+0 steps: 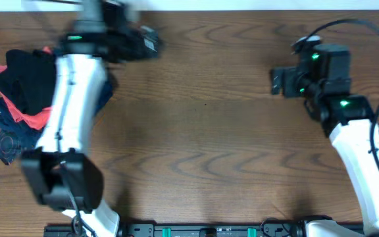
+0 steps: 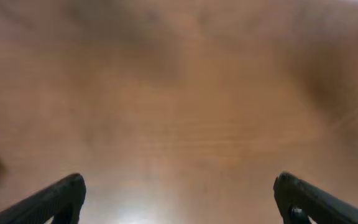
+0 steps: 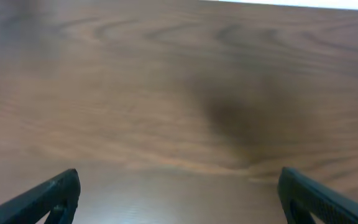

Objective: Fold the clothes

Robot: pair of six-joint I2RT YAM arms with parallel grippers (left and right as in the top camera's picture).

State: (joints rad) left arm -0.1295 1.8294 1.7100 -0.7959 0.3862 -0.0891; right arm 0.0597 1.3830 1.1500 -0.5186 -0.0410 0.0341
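Observation:
The clothes, a crumpled black T-shirt (image 1: 24, 82), lie in a heap at the table's left edge, partly under my left arm. No logo shows on the black T-shirt. My left gripper (image 1: 151, 43) hangs blurred over bare wood at the back, right of the heap, and touches no fabric. In the left wrist view the left gripper (image 2: 179, 183) is open, with only blurred wood between its fingers. My right gripper (image 1: 276, 82) is at the back right, far from the clothes. In the right wrist view the right gripper (image 3: 179, 177) is open over bare wood.
A coral-red garment (image 1: 37, 118) and a navy-blue patterned garment (image 1: 2, 138) lie under and beside the black one. The wooden table (image 1: 202, 131) spreads between the two arms. The arm bases stand along the front edge.

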